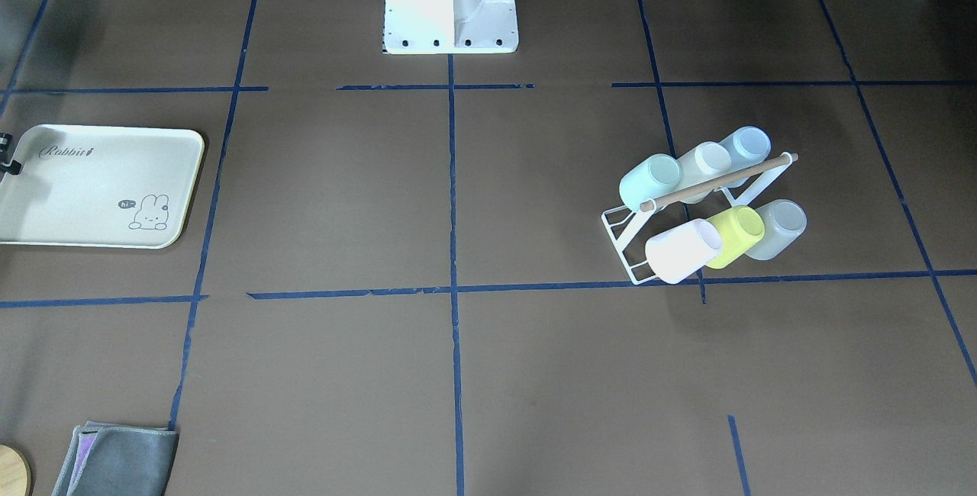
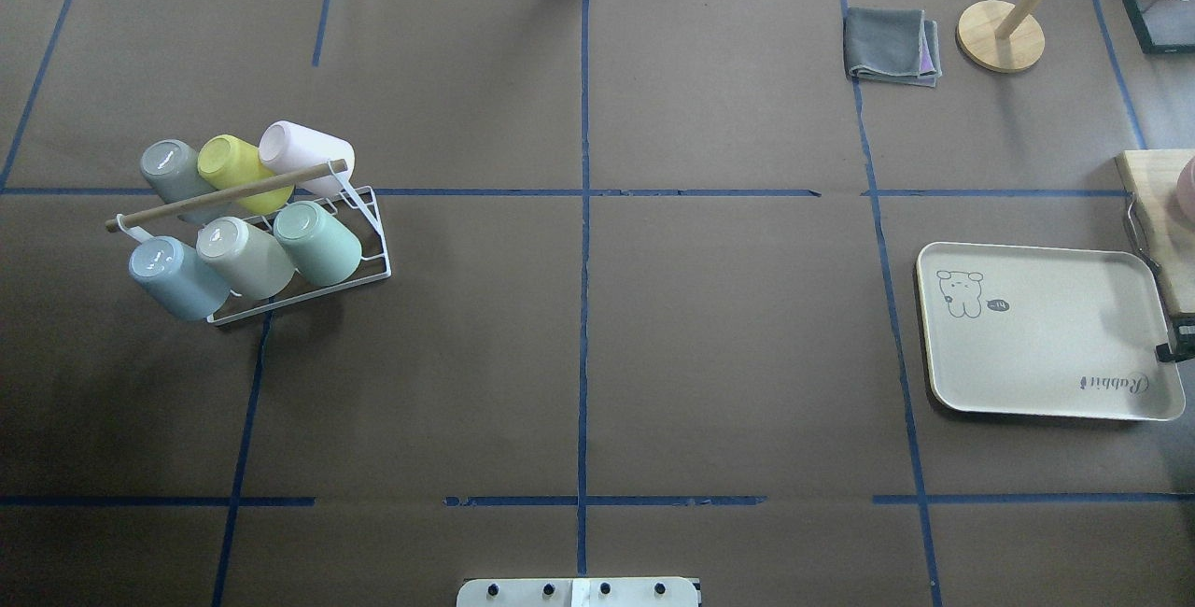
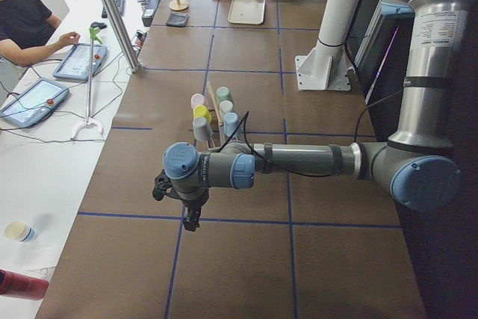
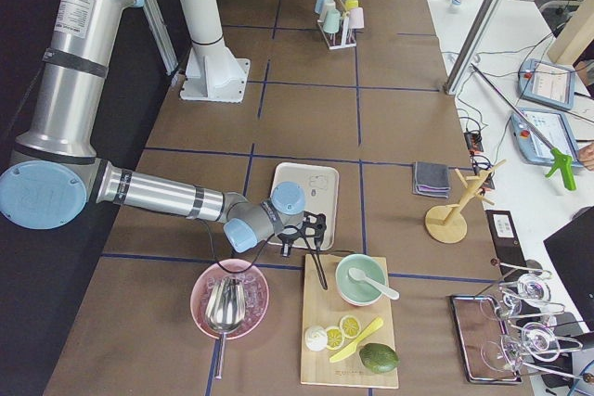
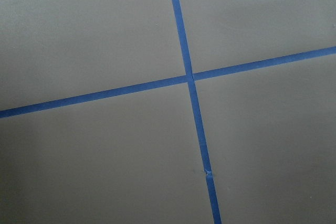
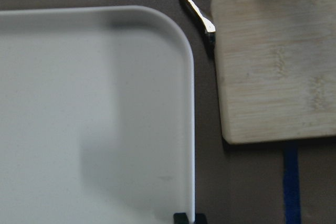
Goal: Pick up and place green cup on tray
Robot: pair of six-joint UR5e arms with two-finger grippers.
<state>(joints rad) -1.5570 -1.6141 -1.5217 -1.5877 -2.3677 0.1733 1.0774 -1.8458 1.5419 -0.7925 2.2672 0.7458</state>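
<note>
The green cup [image 2: 317, 243] sits tilted on a rack [image 2: 372, 215] at the overhead view's left, just beside a beige cup [image 2: 245, 257]. The tray [image 2: 1046, 345] lies at the right, well apart. Neither arm is near the cup, and I cannot tell how wide the left fingers [image 3: 191, 219] stand; the right fingers [image 4: 314, 240] stand nearly closed. Likely risks are taking the yellow-green cup [image 2: 233, 168] instead (same shape), or snagging the wooden bar [image 2: 224, 196] and dragging the rack.

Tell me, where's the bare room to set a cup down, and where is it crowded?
The tray is entirely bare. The wide brown table between rack and tray is open too. Crowded: the rack, six cups packed together, green cup among them, and the tray's edge beside the wooden board.
</note>
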